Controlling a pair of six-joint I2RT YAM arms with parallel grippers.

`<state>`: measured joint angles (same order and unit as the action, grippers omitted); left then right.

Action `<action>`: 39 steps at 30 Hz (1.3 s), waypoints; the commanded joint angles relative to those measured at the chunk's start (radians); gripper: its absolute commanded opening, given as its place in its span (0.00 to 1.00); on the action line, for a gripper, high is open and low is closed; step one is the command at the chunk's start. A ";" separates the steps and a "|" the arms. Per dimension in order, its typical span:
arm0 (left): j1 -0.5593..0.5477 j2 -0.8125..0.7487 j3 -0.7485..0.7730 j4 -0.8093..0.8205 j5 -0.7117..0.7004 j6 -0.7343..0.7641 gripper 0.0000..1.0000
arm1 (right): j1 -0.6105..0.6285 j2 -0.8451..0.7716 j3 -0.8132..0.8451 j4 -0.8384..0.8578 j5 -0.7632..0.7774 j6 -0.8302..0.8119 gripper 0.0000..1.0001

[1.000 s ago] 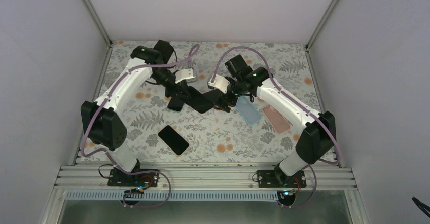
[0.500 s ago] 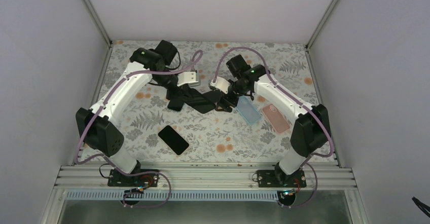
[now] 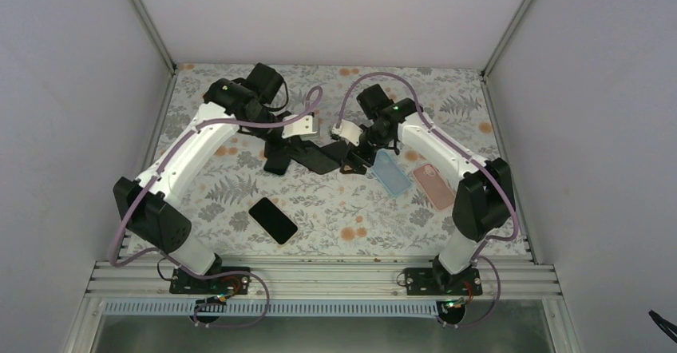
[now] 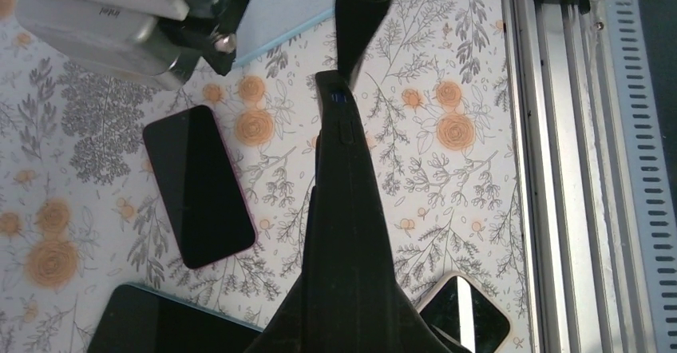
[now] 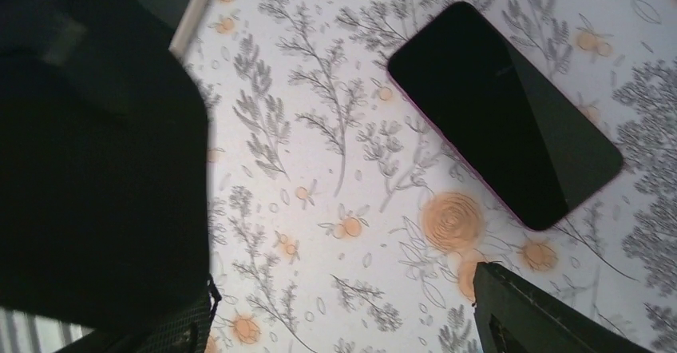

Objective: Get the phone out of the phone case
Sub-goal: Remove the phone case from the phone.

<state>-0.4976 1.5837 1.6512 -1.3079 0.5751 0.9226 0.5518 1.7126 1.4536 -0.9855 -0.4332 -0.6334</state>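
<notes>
Here the surface (image 3: pixel 359 217) is a pale cloth printed with grey ferns and orange flowers. Plain lilac-grey walls (image 3: pixel 72 89) box it in on three sides, bare metal posts (image 3: pixel 148 17) run up the two far corners, and an aluminium rail (image 3: pixel 319 277) along the near edge carries both arm bases. Above the middle of the surface the black case (image 3: pixel 318 158) is held off the cloth between the two arms. The left tool (image 3: pixel 297 147) is pinching its left end; from the left wrist the case shows edge-on, its side buttons facing the camera. The right tool (image 3: pixel 351 160) meets the other end, one finger (image 4: pixel 359 25) touching the case's tip, but it is spread, not pressed together on the case. Whether a phone sits inside the case cannot be told either. A loose phone (image 3: pixel 273 220) lies flat, screen dark, nearer the rail and left of centre. A blue case (image 3: pixel 390 172) lies just right of the right tool, with a pink case (image 3: pixel 434 186) just beside it. A dark slab (image 3: pixel 275 163) lies beneath the left tool, too hidden to name.
</notes>
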 commanded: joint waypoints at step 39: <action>-0.043 0.009 0.082 -0.050 0.141 0.011 0.02 | 0.074 -0.258 -0.103 -0.148 0.038 -0.032 0.76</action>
<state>-0.5449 1.6093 1.7065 -1.3693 0.6582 0.9253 0.6273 1.4784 1.3685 -1.1568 -0.4057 -0.6857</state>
